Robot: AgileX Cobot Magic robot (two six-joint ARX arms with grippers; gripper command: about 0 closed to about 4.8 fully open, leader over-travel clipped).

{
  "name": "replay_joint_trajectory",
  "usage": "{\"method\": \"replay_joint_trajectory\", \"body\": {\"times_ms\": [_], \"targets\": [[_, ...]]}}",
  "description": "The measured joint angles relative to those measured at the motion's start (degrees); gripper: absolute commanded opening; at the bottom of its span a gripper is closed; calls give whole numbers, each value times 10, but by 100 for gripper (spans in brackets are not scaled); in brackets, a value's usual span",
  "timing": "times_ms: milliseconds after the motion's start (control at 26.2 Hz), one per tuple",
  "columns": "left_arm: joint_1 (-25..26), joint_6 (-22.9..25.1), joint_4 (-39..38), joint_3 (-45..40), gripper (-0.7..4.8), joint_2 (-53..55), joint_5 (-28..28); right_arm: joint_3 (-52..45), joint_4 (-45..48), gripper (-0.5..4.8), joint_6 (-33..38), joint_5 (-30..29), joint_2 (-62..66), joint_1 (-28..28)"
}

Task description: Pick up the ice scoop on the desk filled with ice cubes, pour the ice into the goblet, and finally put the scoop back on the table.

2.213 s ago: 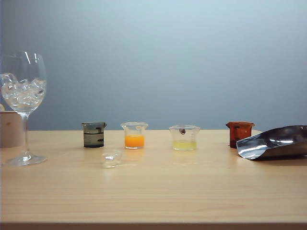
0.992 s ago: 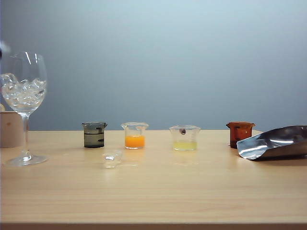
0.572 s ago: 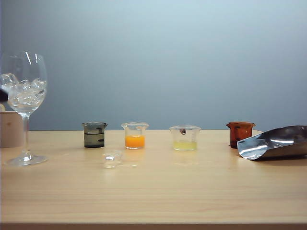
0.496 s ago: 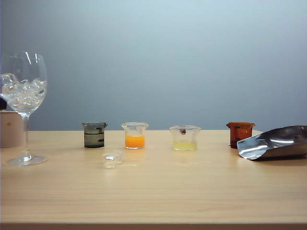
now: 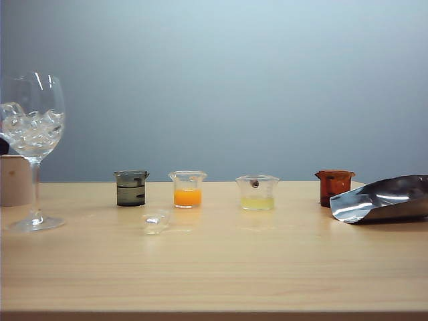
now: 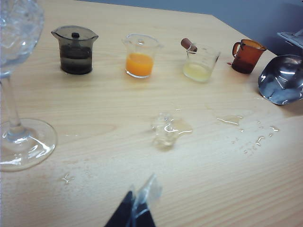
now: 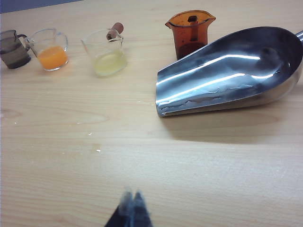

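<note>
Unmoved shiny steel ice scoop (image 5: 382, 198)

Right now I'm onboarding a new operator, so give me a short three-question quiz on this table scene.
1. True or false: the ice scoop lies empty on the desk.
2. Where are most ice cubes? A) in the scoop B) in the goblet C) in the orange beaker
3. Fill in: one stray ice cube lies on the desk in front of the ____ beaker.
4. (Bonus in key) The left gripper and right gripper hang above the desk, holding nothing.

Key: 1 true; 2 B; 3 orange.
</note>
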Motion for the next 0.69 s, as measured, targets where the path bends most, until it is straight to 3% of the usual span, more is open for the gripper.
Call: {"method": "replay_joint_trajectory", "body": {"times_ms": [229, 420, 687], "targets": [[66, 0, 0, 0, -2, -7, 17, -3, 9, -9, 0, 0, -28, -5], [207, 0, -2, 0, -2, -11, 35, -4, 19, -9, 0, -2, -42, -38], [351, 0, -3, 2, -2, -56, 35, -4, 19, -9, 0, -2, -42, -135]]}}
